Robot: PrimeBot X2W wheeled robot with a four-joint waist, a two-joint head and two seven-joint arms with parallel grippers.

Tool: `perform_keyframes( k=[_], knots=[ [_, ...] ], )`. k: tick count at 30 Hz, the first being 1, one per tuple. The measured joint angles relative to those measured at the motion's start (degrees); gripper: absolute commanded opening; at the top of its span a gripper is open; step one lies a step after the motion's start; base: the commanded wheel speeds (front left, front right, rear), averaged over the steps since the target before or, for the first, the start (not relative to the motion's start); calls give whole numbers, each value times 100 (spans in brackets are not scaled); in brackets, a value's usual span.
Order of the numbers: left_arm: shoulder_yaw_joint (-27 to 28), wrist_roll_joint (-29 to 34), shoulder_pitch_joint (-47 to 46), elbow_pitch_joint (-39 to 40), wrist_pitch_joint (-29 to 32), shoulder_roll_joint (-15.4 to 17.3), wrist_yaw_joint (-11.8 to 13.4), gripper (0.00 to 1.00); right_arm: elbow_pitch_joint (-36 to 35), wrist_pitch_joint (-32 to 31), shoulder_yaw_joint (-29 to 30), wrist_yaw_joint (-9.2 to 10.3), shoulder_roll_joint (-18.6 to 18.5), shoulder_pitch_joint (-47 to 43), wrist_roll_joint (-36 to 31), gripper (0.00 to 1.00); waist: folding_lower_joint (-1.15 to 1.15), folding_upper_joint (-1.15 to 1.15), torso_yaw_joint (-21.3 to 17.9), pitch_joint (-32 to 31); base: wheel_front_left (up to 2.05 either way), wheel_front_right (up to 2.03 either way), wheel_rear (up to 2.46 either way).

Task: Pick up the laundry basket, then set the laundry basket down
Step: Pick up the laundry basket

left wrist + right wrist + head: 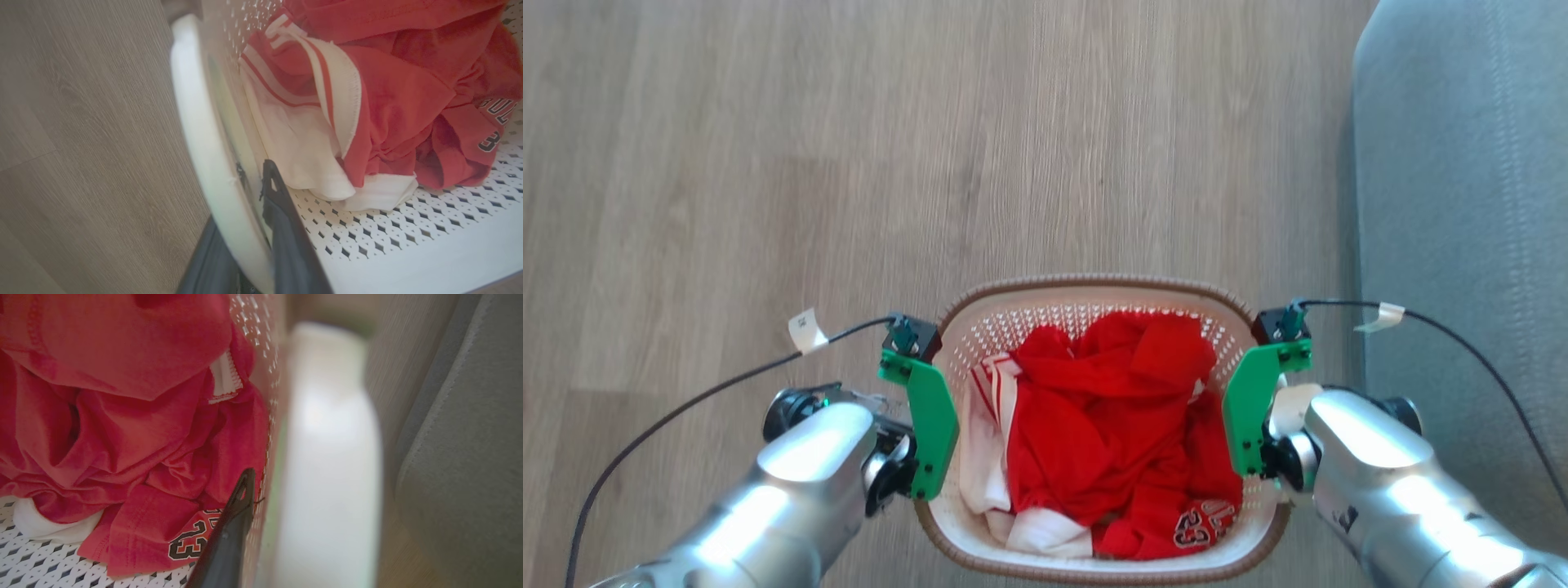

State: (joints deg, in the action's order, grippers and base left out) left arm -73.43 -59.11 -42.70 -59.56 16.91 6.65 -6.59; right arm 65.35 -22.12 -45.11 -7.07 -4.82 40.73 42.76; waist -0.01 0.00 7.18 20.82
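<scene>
Basket (1094, 282) is right in front of me, down between my two arms. My left gripper (245, 192) is on its left side. One finger (282, 228) is inside the wall, next to the white cloth. The other finger (208, 261) is outside, under the white left handle (204, 143). The handle and the wall sit tight between them, so I think this gripper is squeezing the basket.

My right gripper (265, 490) is on the other side. One of its fingers (229, 539) is inside, right beside the red clothes (1111, 408), by the number. Its other finger is hidden behind the blurry white right handle (331, 457). So I cannot tell if this gripper is closed or not.

The clothes are all in the basket, mostly red, with some white on my left side. Past the basket is the wood floor (849, 163). A grey couch (1462, 204) stands close on my right.

I think I am at the lift part of the job. I cannot tell if the basket is off the floor yet. The rest of the lift may be left to do. Putting it down is left to do for sure.
</scene>
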Motion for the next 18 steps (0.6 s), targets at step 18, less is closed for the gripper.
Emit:
perform_keyframes(
  k=[18],
  knots=[
    [-18, 162, 643, 1009, 499, 586, 9, 0, -285, -40, -153, 2, -8, -740, 205, 0, 0, 0, 119, -1400, 0, 0, 0]
  ],
)
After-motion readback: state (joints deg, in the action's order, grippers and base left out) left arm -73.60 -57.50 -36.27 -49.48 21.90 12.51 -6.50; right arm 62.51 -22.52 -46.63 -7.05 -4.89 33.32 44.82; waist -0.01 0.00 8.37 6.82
